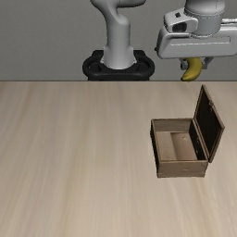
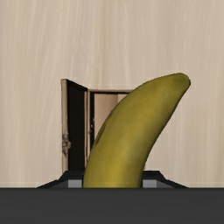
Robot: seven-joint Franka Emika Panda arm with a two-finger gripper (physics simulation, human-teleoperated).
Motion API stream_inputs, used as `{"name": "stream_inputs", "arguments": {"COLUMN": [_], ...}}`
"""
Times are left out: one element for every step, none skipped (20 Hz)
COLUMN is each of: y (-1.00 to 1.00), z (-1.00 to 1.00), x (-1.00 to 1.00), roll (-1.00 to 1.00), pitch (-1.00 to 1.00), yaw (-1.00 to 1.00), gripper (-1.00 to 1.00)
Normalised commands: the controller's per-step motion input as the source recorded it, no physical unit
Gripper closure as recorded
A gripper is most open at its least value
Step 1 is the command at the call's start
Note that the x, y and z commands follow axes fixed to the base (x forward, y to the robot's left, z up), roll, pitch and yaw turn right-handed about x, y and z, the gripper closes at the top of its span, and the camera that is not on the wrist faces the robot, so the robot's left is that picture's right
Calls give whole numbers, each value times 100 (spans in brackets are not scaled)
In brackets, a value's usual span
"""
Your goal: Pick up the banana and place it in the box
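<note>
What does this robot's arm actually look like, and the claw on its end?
The arm is pale grey, built of smooth, rounded, tube-like segments, on a black ring-shaped base. The gripper is a white, boxy block with darker parts underneath. No cables or markings are visible.

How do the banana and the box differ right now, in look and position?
The banana is yellow and curved; the box is brown and square-edged. The banana hangs in the claw above the table; the box sits on it, lid open. The banana looks smaller than the box. Both lie toward the exterior view's right.
</note>
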Motion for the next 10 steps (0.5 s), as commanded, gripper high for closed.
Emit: {"name": "stream_inputs", "arguments": {"y": [0, 100, 0, 0, 0, 0, 0, 0, 0, 0], "z": [0, 0, 0, 0, 0, 0, 0, 0, 0, 0], "x": [-100, 0, -100, 0, 0, 0, 0, 0, 0, 0], "roll": [0, 0, 0, 0, 0, 0, 0, 0, 0, 0], "pitch": [0, 0, 0, 0, 0, 0, 0, 0, 0, 0], "yaw": [0, 0, 0, 0, 0, 0, 0, 0, 0, 0], "gripper": [100, 100, 100, -100, -100, -100, -100, -100, -100, -100]}}
